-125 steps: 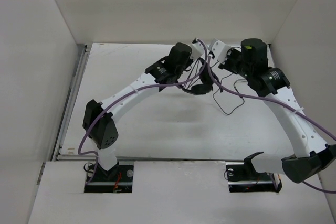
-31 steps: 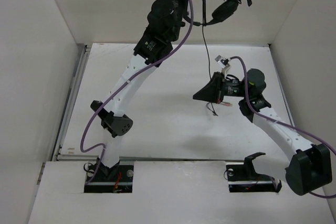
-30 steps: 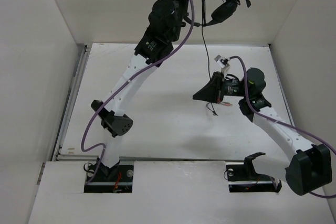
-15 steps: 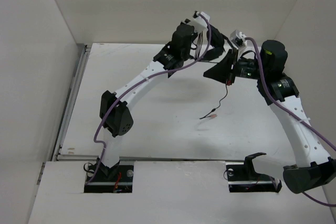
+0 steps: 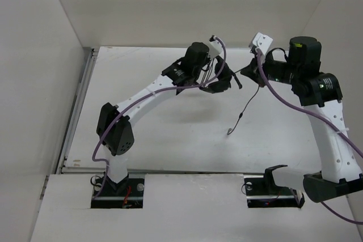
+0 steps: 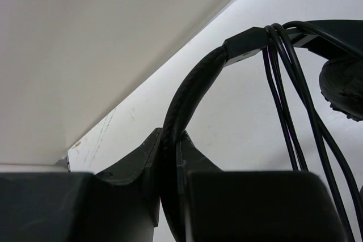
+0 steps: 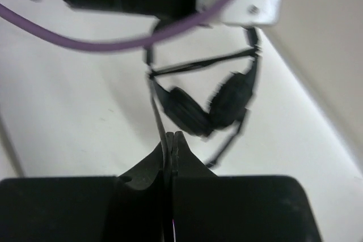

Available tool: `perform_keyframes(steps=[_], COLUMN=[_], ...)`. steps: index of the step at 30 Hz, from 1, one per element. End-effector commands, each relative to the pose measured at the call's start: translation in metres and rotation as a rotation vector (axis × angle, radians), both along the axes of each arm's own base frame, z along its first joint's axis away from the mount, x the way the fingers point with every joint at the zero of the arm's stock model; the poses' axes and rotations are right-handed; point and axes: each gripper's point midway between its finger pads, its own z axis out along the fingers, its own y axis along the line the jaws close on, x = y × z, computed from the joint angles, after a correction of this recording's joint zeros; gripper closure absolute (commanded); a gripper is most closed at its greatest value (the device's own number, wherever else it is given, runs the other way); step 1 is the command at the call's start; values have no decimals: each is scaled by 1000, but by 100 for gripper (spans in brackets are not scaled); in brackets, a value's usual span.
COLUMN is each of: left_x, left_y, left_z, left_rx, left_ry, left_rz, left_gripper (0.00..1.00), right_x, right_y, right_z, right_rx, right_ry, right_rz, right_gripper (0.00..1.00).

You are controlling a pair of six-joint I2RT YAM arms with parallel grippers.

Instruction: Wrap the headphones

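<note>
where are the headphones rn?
Top view, rear centre: headphones hang from the left tool, shut on the headband; the right tool pinches their cord alongside.

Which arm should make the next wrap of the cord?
Right, probably: the right pincer is shut on the cord, whose tail hangs free, while the left pincer is clamped on the headband, holding the headphones steady.

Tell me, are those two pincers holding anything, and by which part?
Yes. The left pincer clamps the headphones by the headband. The right pincer pinches the cord partway along its length.
</note>
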Motion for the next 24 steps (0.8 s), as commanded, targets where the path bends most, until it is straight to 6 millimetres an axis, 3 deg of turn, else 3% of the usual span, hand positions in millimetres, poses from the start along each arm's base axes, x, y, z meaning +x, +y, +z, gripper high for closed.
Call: perform_keyframes(steps=[1,8,12,15,20,24], left_x=[-17,-61,-91,-115,-155,-167], left_y=[28,16,-2,-22,-55,-66], left_z=[29,16,16,26,63,99], left_rx=[-1,8,-17,-78,-222,-310], left_ry=[-6,82,118,146,173,157], left_rz=[-5,-115,-219,-304,-454,-506], left_gripper=[99,99,99,99,99,99], right_x=[18,50,64,75,100,118], right_y=[-35,-76,-88,-90,-101,-120], right_z=[25,38,53,53,39,24], right_rx=[-177,-303,-300,-287,-287,-235], right_ry=[-207,-347,-437,-468,-506,-498], right_rz=[-111,-307,-404,-443,-518,-600], right_gripper=[100,100,100,100,100,100])
